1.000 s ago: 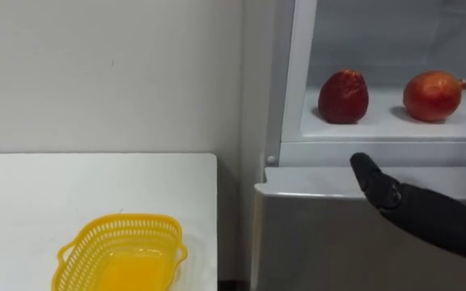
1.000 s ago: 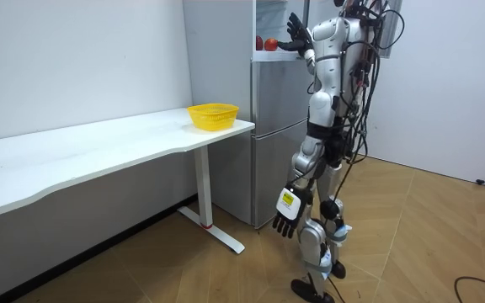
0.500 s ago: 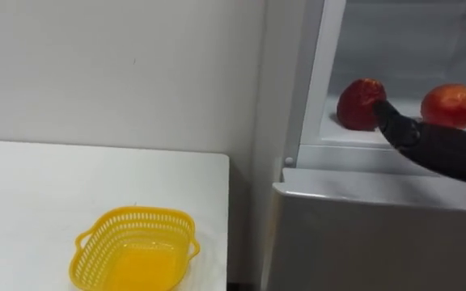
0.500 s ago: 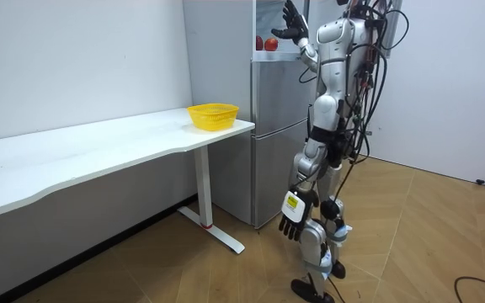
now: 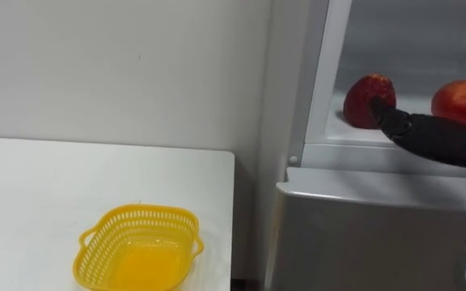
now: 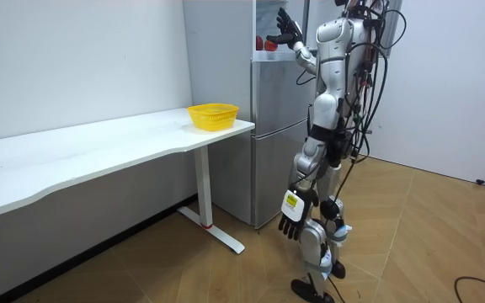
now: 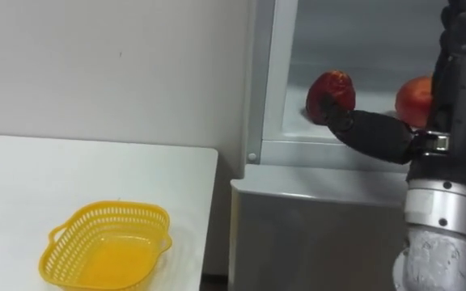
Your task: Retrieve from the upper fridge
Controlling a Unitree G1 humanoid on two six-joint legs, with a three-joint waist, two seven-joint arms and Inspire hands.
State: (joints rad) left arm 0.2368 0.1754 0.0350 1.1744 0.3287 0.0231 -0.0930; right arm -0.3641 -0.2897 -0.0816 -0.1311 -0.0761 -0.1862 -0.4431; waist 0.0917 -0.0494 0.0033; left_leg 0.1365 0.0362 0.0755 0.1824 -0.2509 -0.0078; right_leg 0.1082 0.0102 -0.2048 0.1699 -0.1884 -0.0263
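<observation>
Well to the left of our right hand [image 5: 424, 136], the yellow basket [image 5: 138, 246] sits empty on the counter [image 5: 39, 186]. The hand is spread open and holds nothing. Its foremost digit is just at the dark red fruit [image 5: 366, 95] on the upper fridge shelf [image 5: 338, 133], and a second fruit [image 5: 459, 101] lies behind the hand. In our judgement, the grasp and the carry are both left to do.

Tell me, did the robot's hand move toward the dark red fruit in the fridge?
Yes. The right hand rose from below the fridge shelf up to the dark red fruit.
</observation>
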